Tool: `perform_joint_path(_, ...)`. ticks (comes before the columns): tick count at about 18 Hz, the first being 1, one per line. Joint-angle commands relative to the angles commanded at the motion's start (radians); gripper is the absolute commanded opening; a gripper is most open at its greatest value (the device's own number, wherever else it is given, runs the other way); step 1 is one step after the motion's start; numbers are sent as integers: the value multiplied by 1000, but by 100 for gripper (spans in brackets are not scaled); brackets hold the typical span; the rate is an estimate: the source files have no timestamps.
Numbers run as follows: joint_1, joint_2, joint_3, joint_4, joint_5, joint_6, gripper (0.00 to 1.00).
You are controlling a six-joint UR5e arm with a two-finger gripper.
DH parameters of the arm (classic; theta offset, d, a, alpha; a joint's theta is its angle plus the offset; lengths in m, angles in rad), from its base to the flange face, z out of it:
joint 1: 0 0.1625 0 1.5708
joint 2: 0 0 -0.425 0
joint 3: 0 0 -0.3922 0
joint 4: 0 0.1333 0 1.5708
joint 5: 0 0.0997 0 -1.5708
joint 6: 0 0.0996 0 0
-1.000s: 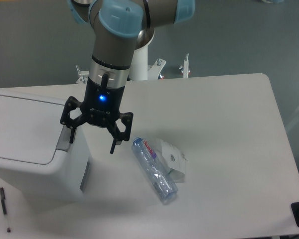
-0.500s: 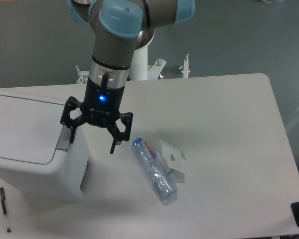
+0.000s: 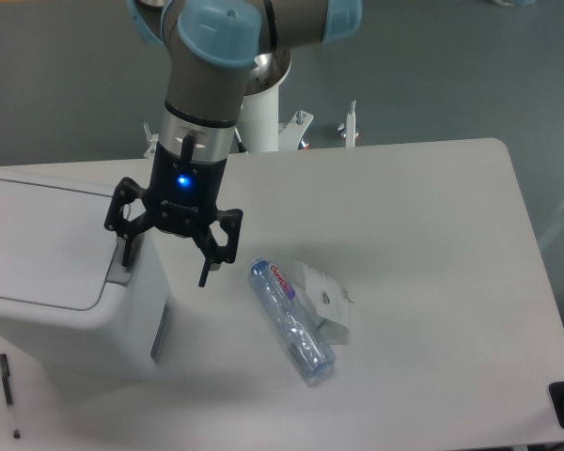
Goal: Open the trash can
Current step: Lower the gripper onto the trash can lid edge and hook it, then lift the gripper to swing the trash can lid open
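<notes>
At the left edge of the white table stands the trash can — a big boxy white bin with its flat lid down and a grey push tab on the rim at its right side. Directly over that right rim hangs the gripper, pointing down from the arm, a blue light glowing on its black body. Its fingers are spread wide with nothing between them: the left finger sits over the grey tab, though whether it touches cannot be told, and the right finger hangs beyond the can's side, above the table. To the right of the can a clear plastic bottle lies on its side, with a small piece of crumpled white paper just beside it on the far right. A black pen lies near the front left corner — close to the can's near face
</notes>
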State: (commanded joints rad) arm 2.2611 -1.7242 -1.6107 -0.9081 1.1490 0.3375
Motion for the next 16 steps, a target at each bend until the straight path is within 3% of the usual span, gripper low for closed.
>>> perform_joint_path(16,0,-3,3,6,-2,0,100)
